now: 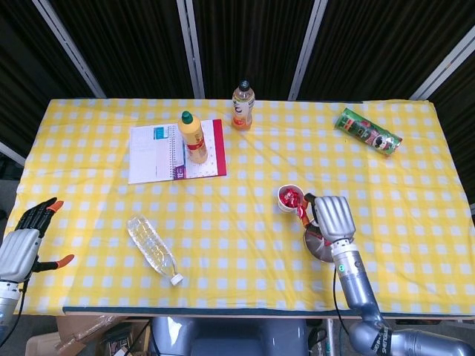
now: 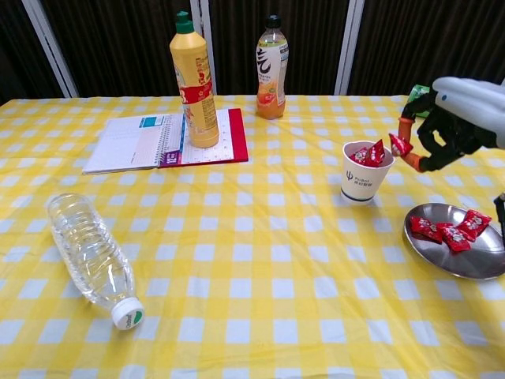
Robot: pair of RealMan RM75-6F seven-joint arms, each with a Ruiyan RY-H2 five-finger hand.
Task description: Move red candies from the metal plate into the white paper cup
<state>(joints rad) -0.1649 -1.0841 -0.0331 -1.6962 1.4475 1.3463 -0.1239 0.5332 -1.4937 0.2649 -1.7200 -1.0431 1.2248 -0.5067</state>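
R robot hand [image 2: 442, 118] raised just right of paper cup [image 2: 362, 181], pinching red candy [image 2: 399, 145] betw fingertips, held above rim level, prob for drop-in. Cup already holds candies. Metal plate [image 2: 442, 254] right + nearer than cup, few candies left [image 2: 450, 230]. L robot hand [image 1: 26, 241] far left of cup at tabletop [image 1: 237, 222] edge, fingers spread, idle.

- Table [image 1: 245, 259] w/ yellow-white check cloth.
- Far side: open notebook [image 1: 177, 151], yellow squeeze bottle [image 1: 193, 137] standing on it; orange drink bottle [image 1: 243, 105] upright nr back edge.
- Far right: green chip can [image 1: 368, 131] on its side.
- Front left: clear plastic bottle [image 1: 152, 248] lying down, cap toward front edge.
- Right: white paper cup [image 2: 365, 174] w/ red candies; metal plate [image 2: 458, 245] near it, candies in it.
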